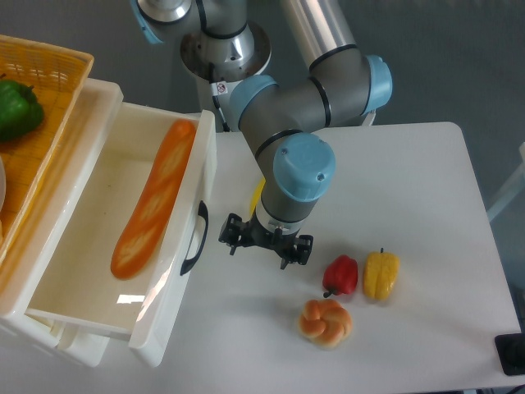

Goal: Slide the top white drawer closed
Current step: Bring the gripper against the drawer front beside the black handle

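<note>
Camera view from above is showing the UR5e arm (308,94) reaching down from the back of the table, its blue-capped wrist pointing at the tabletop and the gripper (264,245) hanging well above the white table (426,197). Its two black fingers (231,239) are standing spread apart with nothing between them, lined up roughly along the table's width.

Much of the scene is being cut off or covered. The wrist is hiding nearly all of a yellow banana (257,195), of which only a sliver is showing beside the arm. The yellow woven basket (49,90) is running off the left edge, with a green pepper (18,108) in it that is partly cropped. The lower drawer is lying almost wholly under the upper one, so only a corner is peeking out at the bottom left.

The top white drawer (98,246) is standing pulled far out on the left side, with a long baguette (154,199) lying lengthwise in its tray. Its black handle (195,238) is facing the gripper, near the closer finger but apart from it, with bare table between them. On the gripper's other side a red pepper (340,275), a yellow pepper (381,274) and a bread roll (325,321) are sitting close together.
</note>
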Controlling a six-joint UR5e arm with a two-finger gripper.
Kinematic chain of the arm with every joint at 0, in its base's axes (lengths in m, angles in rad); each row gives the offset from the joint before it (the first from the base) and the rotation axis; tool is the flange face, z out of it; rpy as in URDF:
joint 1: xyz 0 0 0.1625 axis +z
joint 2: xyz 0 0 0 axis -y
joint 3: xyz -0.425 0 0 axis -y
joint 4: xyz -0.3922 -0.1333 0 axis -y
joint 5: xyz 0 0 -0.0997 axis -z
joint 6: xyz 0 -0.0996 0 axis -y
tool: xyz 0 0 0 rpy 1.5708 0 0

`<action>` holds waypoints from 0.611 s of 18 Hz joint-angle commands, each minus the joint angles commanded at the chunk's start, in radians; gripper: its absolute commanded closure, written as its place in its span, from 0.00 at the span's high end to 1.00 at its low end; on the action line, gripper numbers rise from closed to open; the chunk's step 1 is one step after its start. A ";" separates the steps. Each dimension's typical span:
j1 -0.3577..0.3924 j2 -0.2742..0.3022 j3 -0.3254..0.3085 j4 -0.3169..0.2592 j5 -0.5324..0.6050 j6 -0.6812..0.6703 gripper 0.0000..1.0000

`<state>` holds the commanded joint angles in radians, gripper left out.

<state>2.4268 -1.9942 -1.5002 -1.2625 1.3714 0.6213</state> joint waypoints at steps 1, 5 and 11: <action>0.000 0.000 0.000 0.000 0.000 0.000 1.00; -0.012 -0.006 0.000 0.000 0.002 -0.002 1.00; -0.026 -0.012 0.000 0.000 0.002 -0.002 1.00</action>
<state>2.4007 -2.0064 -1.5002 -1.2625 1.3729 0.6197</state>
